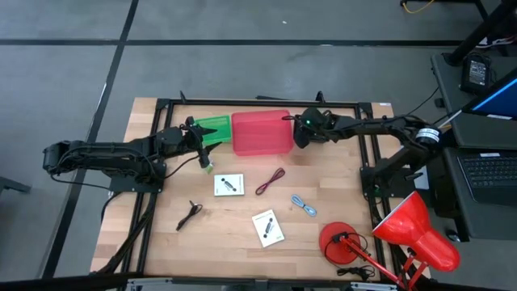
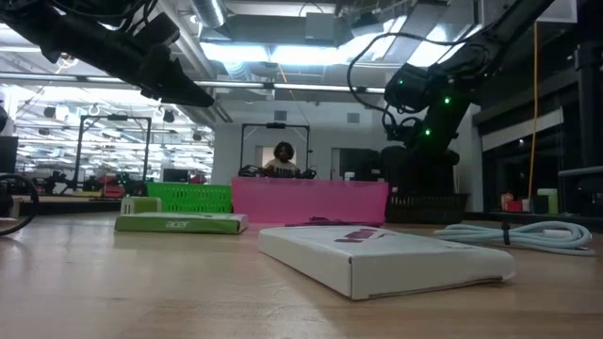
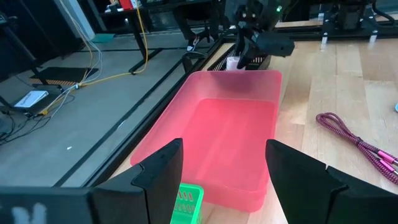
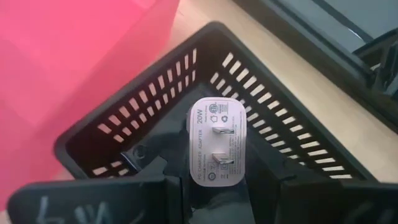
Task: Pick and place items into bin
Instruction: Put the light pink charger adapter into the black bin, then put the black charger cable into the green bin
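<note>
From the high view, we take the translucent pink plastic bin (image 1: 262, 133) as our landmark. The left gripper (image 1: 202, 148) sits just off its left side, beside a green slatted basket (image 1: 212, 126). The right gripper (image 1: 303, 129) hangs at the bin's right edge. On the wooden table (image 1: 161, 234) in front of the bin lie the items not yet collected: a white card with a black mark (image 1: 229, 185), a second white card (image 1: 268, 228), a thin red cord (image 1: 270, 181), a light blue cord (image 1: 304, 206), a dark cord (image 1: 190, 214) and a small green and white item. A red desk lamp (image 1: 404, 234) stands well to the bin's front right.

In the low view, we see the bin (image 2: 311, 200) across the table, with a flat green and white box (image 2: 181, 222) to its left and a white card (image 2: 386, 259) in the near foreground.

In the left wrist view, we look over the bin (image 3: 230, 137); the left gripper (image 3: 224, 168) has its fingers spread wide with nothing between them. We see nothing lying in the part of the bin shown.

In the right wrist view, the right gripper (image 4: 214, 180) is closed partway on a small white plug adapter (image 4: 216, 144), held above a black slatted basket (image 4: 261, 124) just beside the bin (image 4: 62, 56).

We judge the task to be at an early stage: one item is in transit and six remain on the table.
</note>
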Motion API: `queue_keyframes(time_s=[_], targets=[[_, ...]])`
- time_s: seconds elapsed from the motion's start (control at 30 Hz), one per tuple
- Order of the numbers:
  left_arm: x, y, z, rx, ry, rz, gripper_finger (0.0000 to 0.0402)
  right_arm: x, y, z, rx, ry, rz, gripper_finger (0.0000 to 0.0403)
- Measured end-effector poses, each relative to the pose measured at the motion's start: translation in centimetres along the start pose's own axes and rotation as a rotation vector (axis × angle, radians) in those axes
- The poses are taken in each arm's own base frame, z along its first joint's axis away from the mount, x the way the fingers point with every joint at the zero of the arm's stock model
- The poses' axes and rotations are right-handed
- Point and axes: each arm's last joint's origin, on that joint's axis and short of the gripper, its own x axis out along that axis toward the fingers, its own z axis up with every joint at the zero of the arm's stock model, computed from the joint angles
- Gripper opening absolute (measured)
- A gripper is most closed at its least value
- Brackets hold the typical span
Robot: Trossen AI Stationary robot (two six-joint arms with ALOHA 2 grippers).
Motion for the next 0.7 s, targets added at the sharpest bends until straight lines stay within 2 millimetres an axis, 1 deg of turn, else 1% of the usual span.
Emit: queue_keyframes(time_s=[0.13, 0.27, 0.37, 0.7], targets=[[0.0, 0.0, 0.0, 0.0, 0.0, 0.0, 0.0223, 0.26, 0.07, -0.12, -0.004, 0.009, -0.003, 0.0096], [0.0, 0.0, 0.0, 0.0, 0.0, 0.0, 0.0223, 0.25, 0.08, -0.1, -0.002, 0.007, -0.002, 0.0131], [0.0, 0.0, 0.0, 0.0, 0.0, 0.0, 0.0223, 0.25, 0.08, -0.1, -0.002, 0.007, -0.003, 0.0149], [0.0, 0.0, 0.0, 0.0, 0.0, 0.0, 0.0223, 0.14, 0.08, 0.14, -0.026, -0.017, -0.001, 0.0157]])
